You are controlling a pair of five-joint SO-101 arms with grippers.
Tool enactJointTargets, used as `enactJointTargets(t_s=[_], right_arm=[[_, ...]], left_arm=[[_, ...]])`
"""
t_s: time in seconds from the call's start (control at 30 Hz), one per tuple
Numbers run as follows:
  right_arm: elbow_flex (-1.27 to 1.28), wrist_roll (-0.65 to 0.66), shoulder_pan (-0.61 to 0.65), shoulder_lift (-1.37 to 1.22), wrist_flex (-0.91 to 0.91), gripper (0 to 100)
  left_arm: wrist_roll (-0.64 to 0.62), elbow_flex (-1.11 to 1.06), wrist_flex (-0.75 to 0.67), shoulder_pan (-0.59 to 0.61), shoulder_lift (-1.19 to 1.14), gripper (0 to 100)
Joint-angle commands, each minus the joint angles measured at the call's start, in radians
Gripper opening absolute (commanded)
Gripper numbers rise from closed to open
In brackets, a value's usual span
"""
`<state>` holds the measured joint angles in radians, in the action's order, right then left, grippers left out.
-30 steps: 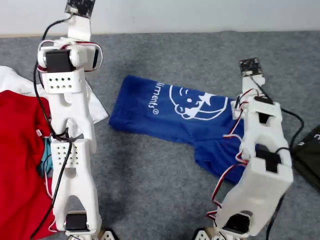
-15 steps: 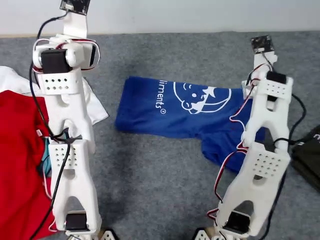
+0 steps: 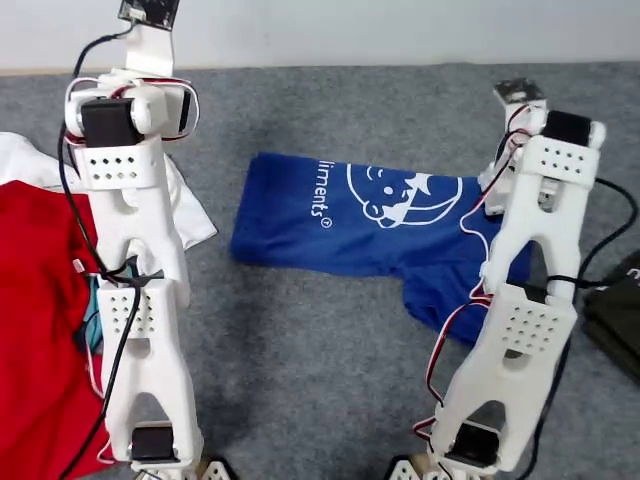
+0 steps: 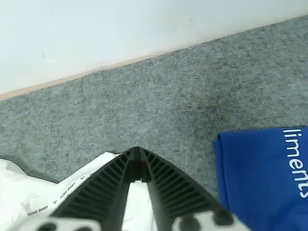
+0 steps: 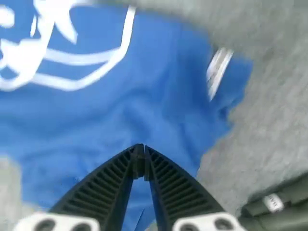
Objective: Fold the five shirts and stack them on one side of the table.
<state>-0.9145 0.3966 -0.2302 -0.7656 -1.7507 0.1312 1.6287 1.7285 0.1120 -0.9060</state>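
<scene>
Mid-table: the blue shirt [image 3: 360, 225] lies flat on the grey felt table [image 3: 300, 380], partly folded, white print up. One sleeve end sticks out toward the robot's side, next to the right arm [image 3: 530, 290]. In the high view that arm stretches over the shirt's right edge and covers part of it.

The right claw [image 5: 139, 149] is pinched together, tips meeting, nothing between them. It hangs over the blue shirt near the collar end, where a white neck label [image 5: 217, 67] shows. The view is blurred, so can't tell if the tips touch the cloth.

The left claw [image 4: 137, 156] is also closed tight, tips together, empty. It sits over the edge of the white shirt [image 4: 19, 192], with bare felt beyond it. The blue shirt's nearest edge is off to the side of this claw, apart from it, no contact.

The white shirt lies crumpled under the left arm [image 3: 135, 250] on the table's left side. The red shirt [image 3: 35, 300] is spread just beside it and runs to the left edge. A bit of teal cloth [image 3: 90, 320] peeks out between that arm and the red shirt.

A dark object [image 3: 615, 320] lies at the right edge. A white wall [image 4: 120, 29] stands behind the far side of the table.
</scene>
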Motion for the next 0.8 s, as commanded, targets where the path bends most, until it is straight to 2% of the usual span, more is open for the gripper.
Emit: enactJointTargets(t_s=[0.0, 0.4, 0.77], right_arm=[[0.021, -0.044, -0.028, 0.035, -0.045, 1.1], [0.486, -0.057, -0.035, 0.297, -0.041, 1.2], [0.632, -0.032, -0.17, 0.292, -0.012, 1.2]], left_arm=[[-0.009, 0.044, 0.026, -0.005, 0.077, 0], [-0.009, 0.044, 0.026, 0.003, 0.078, 0], [-0.009, 0.042, 0.026, -0.005, 0.074, 0]])
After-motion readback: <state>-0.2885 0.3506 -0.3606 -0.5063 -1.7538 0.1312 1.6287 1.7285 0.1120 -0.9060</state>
